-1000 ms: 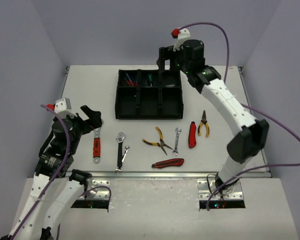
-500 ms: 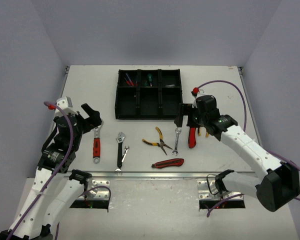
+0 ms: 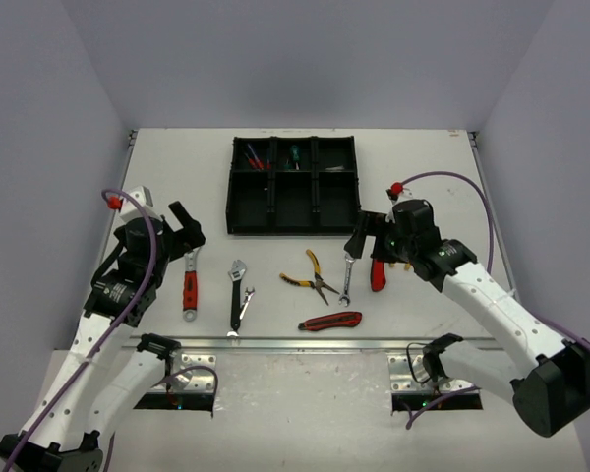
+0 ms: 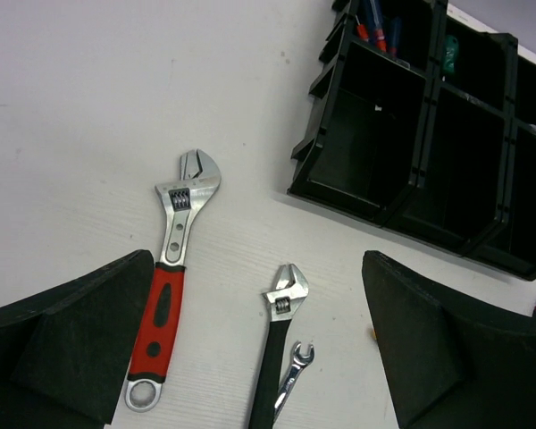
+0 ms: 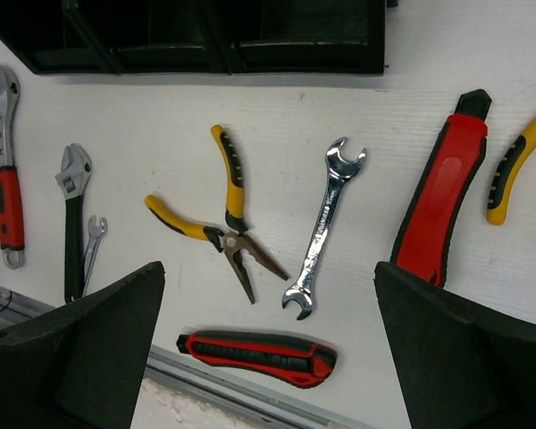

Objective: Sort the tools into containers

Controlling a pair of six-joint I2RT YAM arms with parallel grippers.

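Note:
The black tray (image 3: 293, 229) holds screwdrivers (image 3: 256, 155) in its back compartments. In front of it lie a red-handled wrench (image 3: 190, 285), a black-handled wrench (image 3: 237, 295), a small spanner (image 3: 246, 301), yellow pliers (image 3: 313, 275), a silver spanner (image 3: 348, 275) and two red knives (image 3: 330, 321) (image 3: 378, 273). My left gripper (image 3: 189, 228) hangs open over both wrenches (image 4: 170, 295) (image 4: 277, 349), holding nothing. My right gripper (image 3: 364, 236) hovers open and empty over the pliers (image 5: 223, 223), the spanner (image 5: 323, 228) and a knife (image 5: 433, 210).
A second pair of yellow pliers (image 5: 518, 161) lies to the right of the upright knife, largely hidden under my right arm in the top view. A metal rail (image 3: 324, 343) runs along the table's near edge, just in front of the lower knife (image 5: 257, 356).
My right arm has swung from above the tray's back right corner down to the tools in front of the tray. My left arm has shifted only slightly. Both grippers stay open.

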